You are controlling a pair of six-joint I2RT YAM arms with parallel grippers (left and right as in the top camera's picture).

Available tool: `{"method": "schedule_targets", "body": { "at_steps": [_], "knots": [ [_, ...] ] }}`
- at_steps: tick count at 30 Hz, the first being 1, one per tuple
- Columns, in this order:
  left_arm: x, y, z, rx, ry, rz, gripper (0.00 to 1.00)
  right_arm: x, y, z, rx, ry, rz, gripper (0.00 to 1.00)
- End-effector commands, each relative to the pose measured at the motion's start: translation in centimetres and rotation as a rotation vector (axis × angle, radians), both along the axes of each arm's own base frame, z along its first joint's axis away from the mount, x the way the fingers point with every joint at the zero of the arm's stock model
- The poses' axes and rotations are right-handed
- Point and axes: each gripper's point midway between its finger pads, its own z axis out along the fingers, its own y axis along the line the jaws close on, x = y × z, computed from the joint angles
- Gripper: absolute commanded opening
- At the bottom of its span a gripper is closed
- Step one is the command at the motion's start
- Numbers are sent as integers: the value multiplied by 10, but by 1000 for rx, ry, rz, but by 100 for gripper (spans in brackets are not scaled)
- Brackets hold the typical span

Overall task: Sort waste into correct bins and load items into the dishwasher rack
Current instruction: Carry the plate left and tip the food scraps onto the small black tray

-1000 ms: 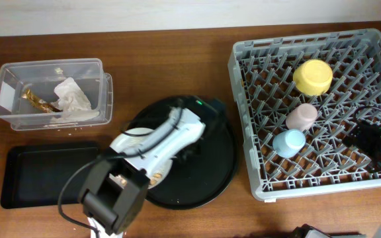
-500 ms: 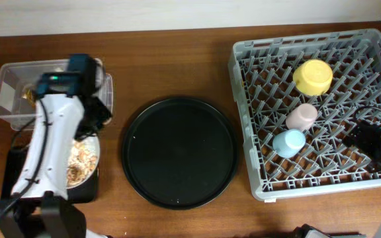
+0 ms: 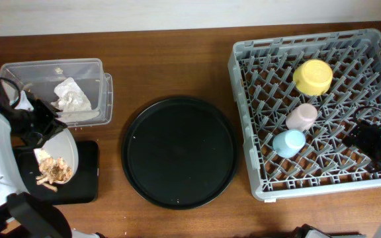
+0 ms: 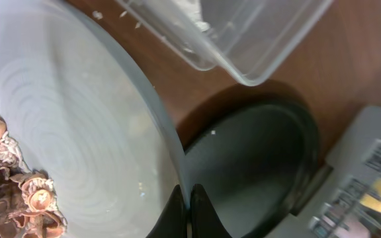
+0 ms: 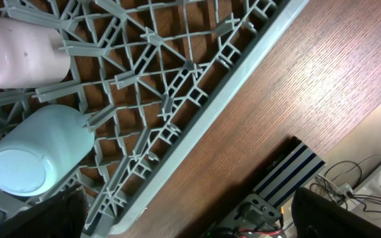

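Scraps of beige-brown food sit at the low edge of the pale plate, which we hold tilted above the shallow black tray, our left gripper pinched shut on its rim. We judge the risk twofold: so thin a rim pinch could let the plate twist or slip, and crumbs could scatter onto the table or into the clear tub just behind. Our right gripper hangs wide open, holding nothing, over the dishwasher rack.
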Motion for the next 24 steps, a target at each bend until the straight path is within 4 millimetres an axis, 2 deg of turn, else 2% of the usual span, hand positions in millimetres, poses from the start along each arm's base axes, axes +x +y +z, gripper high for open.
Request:
{"method": "schedule_targets", "body": {
  "at_steps": [1, 7, 9, 12, 16, 18, 21, 24],
  "knots": [
    [6, -5, 22, -105, -156, -66, 1, -2, -2, -1, -5, 5, -15, 99],
    [3, 4, 37, -218, -248, -33, 1, -2, -2, -1, -5, 5, -14, 99],
    [-3, 12, 33, -230, -247, -8, 1, -2, -2, -1, -5, 5, -15, 99],
    [-8, 9, 32, -309, -295, -11, 1, -2, -2, -1, -5, 5, -15, 99],
    [-21, 17, 18, -379, -312, 46, 1, -2, -2, -1, -5, 5, -15, 99],
    [-22, 21, 25, -423, -404, 41, 1, -2, -2, -1, -5, 5, -15, 99],
    [-30, 28, 24, -439, -414, 75, 1, -2, -2, -1, -5, 5, -15, 99],
    [-36, 30, 37, -505, -543, 74, 1, -2, -2, -1, -5, 5, -14, 99]
  ]
}}
